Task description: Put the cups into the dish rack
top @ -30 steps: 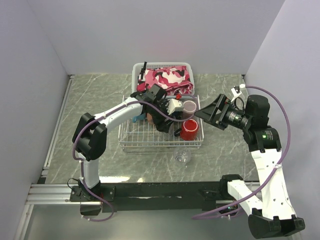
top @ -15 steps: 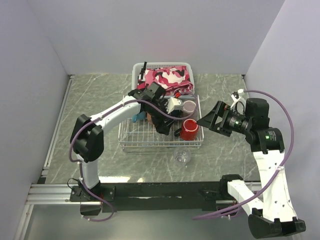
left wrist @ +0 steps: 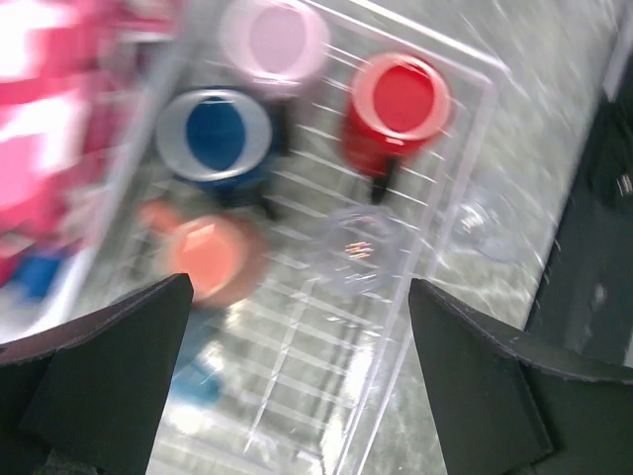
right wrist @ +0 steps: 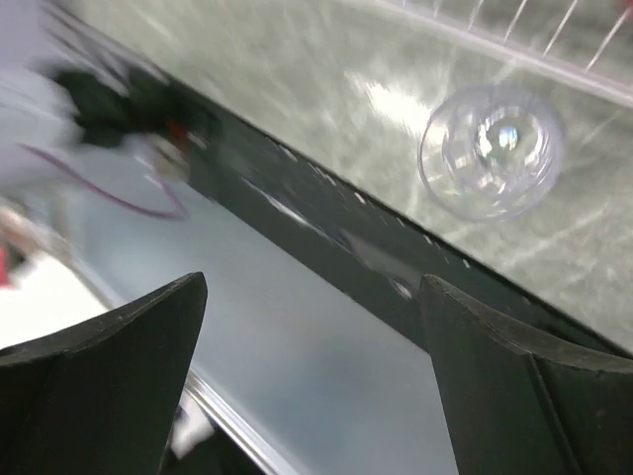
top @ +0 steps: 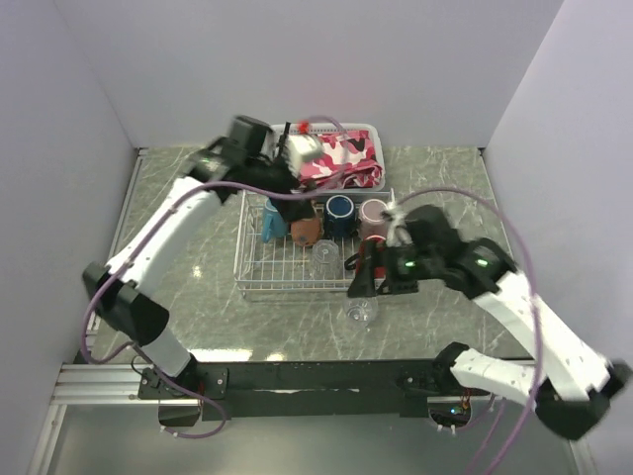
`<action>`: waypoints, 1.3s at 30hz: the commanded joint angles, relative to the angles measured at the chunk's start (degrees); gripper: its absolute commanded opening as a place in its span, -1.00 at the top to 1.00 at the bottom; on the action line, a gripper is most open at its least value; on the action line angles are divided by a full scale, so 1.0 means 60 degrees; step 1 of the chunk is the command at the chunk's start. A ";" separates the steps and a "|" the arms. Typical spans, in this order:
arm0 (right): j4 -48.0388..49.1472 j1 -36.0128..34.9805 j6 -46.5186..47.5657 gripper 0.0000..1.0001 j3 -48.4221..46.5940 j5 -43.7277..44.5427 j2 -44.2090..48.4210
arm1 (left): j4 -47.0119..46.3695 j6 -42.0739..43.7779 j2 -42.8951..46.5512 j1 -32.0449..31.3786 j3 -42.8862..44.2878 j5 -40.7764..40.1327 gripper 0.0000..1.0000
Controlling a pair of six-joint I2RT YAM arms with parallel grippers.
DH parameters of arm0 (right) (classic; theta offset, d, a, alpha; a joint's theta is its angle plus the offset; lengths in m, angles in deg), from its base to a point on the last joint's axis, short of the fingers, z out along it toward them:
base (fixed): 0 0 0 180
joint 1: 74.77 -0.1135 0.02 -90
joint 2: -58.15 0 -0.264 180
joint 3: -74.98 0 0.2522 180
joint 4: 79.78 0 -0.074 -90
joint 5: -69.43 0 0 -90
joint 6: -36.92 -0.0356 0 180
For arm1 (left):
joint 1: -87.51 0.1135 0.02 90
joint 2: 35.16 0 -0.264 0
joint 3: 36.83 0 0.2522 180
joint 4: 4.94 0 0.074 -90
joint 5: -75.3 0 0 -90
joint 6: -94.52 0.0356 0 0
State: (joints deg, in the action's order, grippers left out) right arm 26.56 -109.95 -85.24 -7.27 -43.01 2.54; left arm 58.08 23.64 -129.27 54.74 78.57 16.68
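Note:
The white wire dish rack (top: 259, 277) holds a teal mug (top: 270, 223), a terracotta mug (top: 305, 230), a navy mug (top: 339, 213), a mauve mug (top: 373, 216) and a clear glass (top: 323, 255). The red mug (left wrist: 396, 99) stands in the rack too; my right arm mostly hides it from above. A second clear glass (top: 361, 312) stands on the table in front of the rack, also in the right wrist view (right wrist: 492, 148). My left gripper (top: 285, 183) is open and empty, high above the rack (left wrist: 445, 247). My right gripper (top: 364, 279) is open and empty, high above the loose glass.
A white slotted basket (top: 269, 139) with pink camouflage cloth (top: 336, 153) stands behind the rack. The table's near edge and the black base rail (top: 316, 376) lie just in front of the loose glass. Walls close in at left, back and right.
My left gripper has lifted out of the rack and pulled back toward the basket, uncovering the mugs. My right gripper has swung down and left to high above the rack's front edge near the loose glass.

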 commanded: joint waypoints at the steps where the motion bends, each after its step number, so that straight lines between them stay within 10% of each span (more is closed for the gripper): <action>1: -0.0227 -0.1926 -0.0309 -0.89 -0.0290 0.2492 -0.1464 | -0.0108 -0.1061 0.1297 0.1153 0.0199 0.0425 -0.93; 21: 0.1589 -0.3116 -0.0103 -0.43 0.1761 0.3944 -0.2053 | -0.0797 -0.2644 0.4039 0.1946 -0.2994 -0.0630 -0.93; 39: 0.2629 -0.3688 0.0219 -0.38 0.1878 0.3505 -0.3753 | -0.0694 -0.2585 0.3540 0.2078 -0.2571 -0.0732 -0.93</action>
State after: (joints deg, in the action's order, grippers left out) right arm 39.41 -131.20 -84.48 3.51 -21.59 -19.32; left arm 56.20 9.28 -107.70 66.76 60.65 12.31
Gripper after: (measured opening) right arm 0.695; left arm 0.966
